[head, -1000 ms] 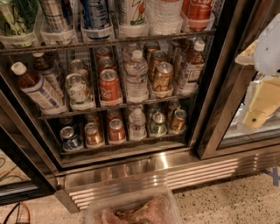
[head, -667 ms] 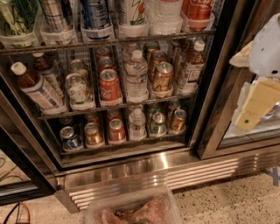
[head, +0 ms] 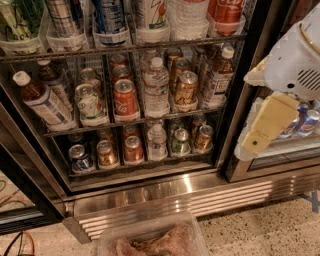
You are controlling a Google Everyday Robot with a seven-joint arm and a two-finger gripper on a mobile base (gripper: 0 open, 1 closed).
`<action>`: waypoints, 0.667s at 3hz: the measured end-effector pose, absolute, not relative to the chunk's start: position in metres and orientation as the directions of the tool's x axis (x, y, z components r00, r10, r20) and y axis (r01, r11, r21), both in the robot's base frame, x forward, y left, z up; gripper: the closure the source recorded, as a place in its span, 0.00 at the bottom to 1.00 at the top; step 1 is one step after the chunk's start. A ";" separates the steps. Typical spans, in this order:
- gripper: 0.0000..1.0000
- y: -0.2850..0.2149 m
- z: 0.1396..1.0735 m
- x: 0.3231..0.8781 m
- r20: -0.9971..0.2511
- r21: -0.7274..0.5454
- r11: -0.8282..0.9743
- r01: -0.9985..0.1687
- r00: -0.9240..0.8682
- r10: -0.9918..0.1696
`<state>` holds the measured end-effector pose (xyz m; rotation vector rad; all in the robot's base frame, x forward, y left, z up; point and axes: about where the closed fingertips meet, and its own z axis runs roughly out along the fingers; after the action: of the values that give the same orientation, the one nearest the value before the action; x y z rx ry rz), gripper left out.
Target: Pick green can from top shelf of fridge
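Top shelf [head: 160,44], left end: the green can [head: 15,20] stands upright in a clear plastic tray, behind the front bar, its upper part cut off by the frame edge. Nothing touches it.

Same shelf, moving right, each item in its own tray: a silver striped can [head: 65,15] just beside the green can, a blue-and-white can [head: 107,15], a white can with red and green markings [head: 150,12], a clear ribbed bottle [head: 187,15] and a red can [head: 227,12] at the right end.

Middle rack: a brown bottle with a white cap [head: 37,97] leans at the left end; further right stand a red-orange can [head: 125,97], a water bottle [head: 156,87], a gold can [head: 186,87] and a dark bottle [head: 217,75].

Lowest rack: a row of short cans and one small bottle, upright.

The fridge [head: 200,200] shows its ribbed steel base panel below the racks. In front of it, at the bottom edge of the view, sits a clear plastic tub [head: 150,240] with brownish contents, on speckled floor [head: 260,230].

Far right: the end effector [head: 267,120], white housing with cream parts, hangs in front of the neighbouring glass door, well apart from the green can and lower than the top shelf. It carries nothing visible; it is fully open.
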<state>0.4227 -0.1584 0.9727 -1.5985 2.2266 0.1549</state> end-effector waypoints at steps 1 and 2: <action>0.00 -0.140 0.968 0.411 -0.416 -0.076 0.329 -0.941 -0.270 -0.868; 0.00 -0.138 0.969 0.411 -0.421 -0.075 0.328 -0.942 -0.269 -0.866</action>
<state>0.4105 -0.1383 0.9687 -1.5999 2.2133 0.2669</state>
